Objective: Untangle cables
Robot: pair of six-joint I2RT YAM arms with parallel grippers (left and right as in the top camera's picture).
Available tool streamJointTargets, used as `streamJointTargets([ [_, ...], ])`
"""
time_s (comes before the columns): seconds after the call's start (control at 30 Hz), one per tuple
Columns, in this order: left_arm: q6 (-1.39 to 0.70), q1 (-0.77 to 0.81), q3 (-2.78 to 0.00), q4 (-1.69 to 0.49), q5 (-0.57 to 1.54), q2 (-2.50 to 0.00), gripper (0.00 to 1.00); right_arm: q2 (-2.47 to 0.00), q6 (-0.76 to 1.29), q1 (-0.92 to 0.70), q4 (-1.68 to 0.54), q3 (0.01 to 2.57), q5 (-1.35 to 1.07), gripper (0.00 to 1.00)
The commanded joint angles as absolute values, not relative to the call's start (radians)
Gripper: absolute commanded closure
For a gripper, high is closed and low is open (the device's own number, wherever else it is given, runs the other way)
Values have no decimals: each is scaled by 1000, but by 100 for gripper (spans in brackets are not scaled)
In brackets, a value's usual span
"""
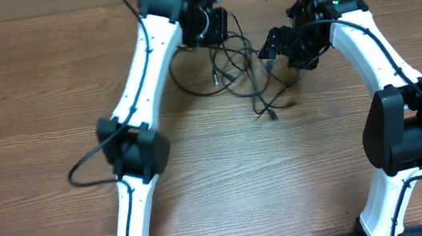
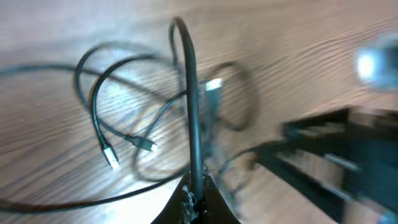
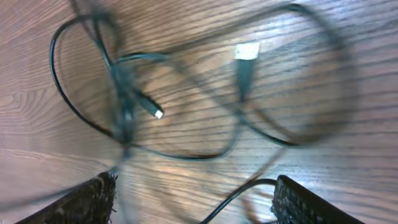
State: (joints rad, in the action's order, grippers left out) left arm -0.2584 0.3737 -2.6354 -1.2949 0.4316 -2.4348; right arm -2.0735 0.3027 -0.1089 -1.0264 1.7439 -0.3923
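Note:
The cables (image 1: 233, 67) lie as a tangle of thin black loops on the wooden table between the two arms at the far side. My left gripper (image 1: 212, 27) is at the tangle's upper left. In the left wrist view it (image 2: 194, 198) is shut on one black cable (image 2: 189, 112) that arches up from the jaws, with silvery plug tips (image 2: 112, 158) lying beyond. My right gripper (image 1: 276, 45) sits at the tangle's right edge. In its wrist view it (image 3: 196, 205) is open over the loops, a strand (image 3: 249, 193) crossing loosely between the fingers (image 3: 305, 202), and a plug tip (image 3: 247, 51) shows ahead.
The right arm's dark gripper body (image 2: 329, 155) shows blurred at the right of the left wrist view, close to the left gripper. Bare wooden table (image 1: 266, 176) stretches between the arms toward the near edge.

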Motion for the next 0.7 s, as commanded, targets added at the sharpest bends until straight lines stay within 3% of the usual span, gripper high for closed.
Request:
streamJointTargets([
  [0.0, -235, 373, -2636, -1309, 375, -2297, 96, -2078, 345, -119, -1010, 1705, -391, 21],
  [0.4, -187, 373, -2636, -1362, 206, -2131, 96, -2078, 340, -119, -983, 1673, -478, 25],
  [0.67, -179, 377, -2634, -1547, 209, -2201, 96, -2078, 340, -119, -951, 1673, -656, 41],
])
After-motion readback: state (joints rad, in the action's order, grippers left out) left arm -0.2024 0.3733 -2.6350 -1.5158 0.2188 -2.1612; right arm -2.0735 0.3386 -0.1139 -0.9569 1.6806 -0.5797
